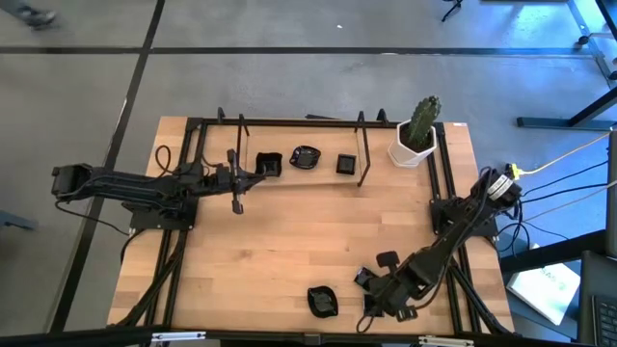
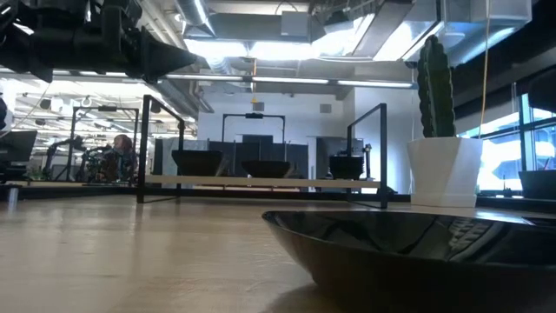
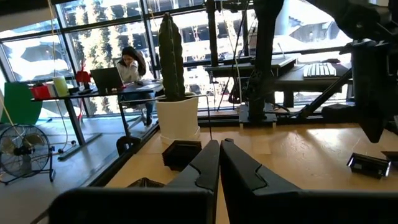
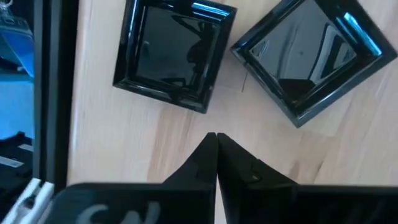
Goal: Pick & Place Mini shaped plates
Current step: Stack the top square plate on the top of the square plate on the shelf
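Observation:
Three mini shaped plates, glossy black, rest on a raised slat (image 1: 323, 172) at the table's far side: a square one (image 1: 268, 164), a wavy-rimmed one (image 1: 305, 156) and a square one (image 1: 346, 163). A rounded plate (image 1: 321, 301) lies near the front edge and fills the low view's foreground (image 2: 417, 252). Two square plates (image 4: 174, 53) (image 4: 308, 56) lie flat on the wood just beyond my right gripper (image 4: 216, 140), which points down, shut and empty (image 1: 381, 289). My left gripper (image 3: 219, 152) is shut and level beside the slat's left end (image 1: 253, 174), holding nothing.
A white pot with a green cactus (image 1: 415, 140) stands at the far right corner. Black frame rails (image 1: 289, 122) ring the table, and upright posts (image 2: 143, 148) carry the slat. Bare wood (image 1: 289, 231) spans the table's middle. A person sits at a desk (image 3: 130, 65) beyond the table.

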